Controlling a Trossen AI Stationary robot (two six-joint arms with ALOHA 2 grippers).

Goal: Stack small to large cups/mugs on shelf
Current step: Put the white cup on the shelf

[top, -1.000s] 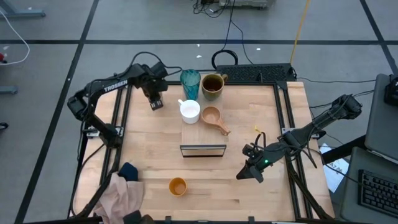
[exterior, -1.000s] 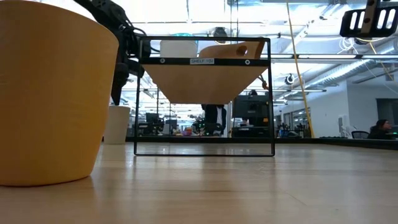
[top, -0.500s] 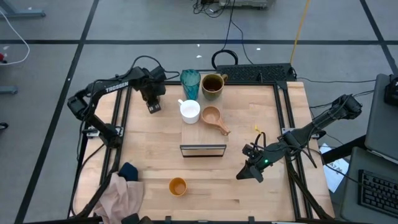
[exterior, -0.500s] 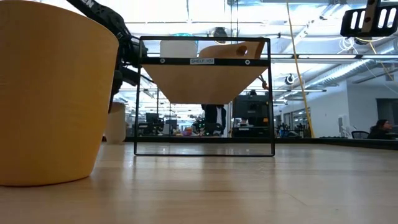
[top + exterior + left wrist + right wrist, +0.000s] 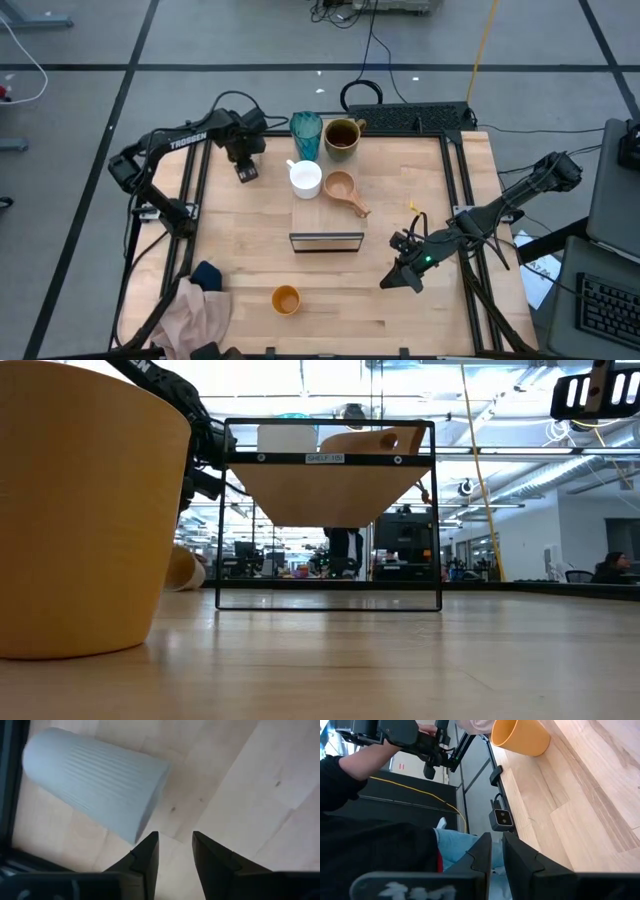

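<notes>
You see the small beige cup (image 5: 97, 787) lying on its side on the wooden worktop (image 5: 260, 785). Your left end effector (image 5: 175, 851) is just beside the cup, fingers slightly apart, holding nothing.

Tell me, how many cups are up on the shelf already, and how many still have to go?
Four look done: the white mug, the wooden handled cup, the teal tumbler and the olive mug stand on the shelf. In hand: nothing; the left claw hovers open by the small beige cup, which lies on its side. Left: that cup and the orange cup. The right claw waits at the table's right.
</notes>
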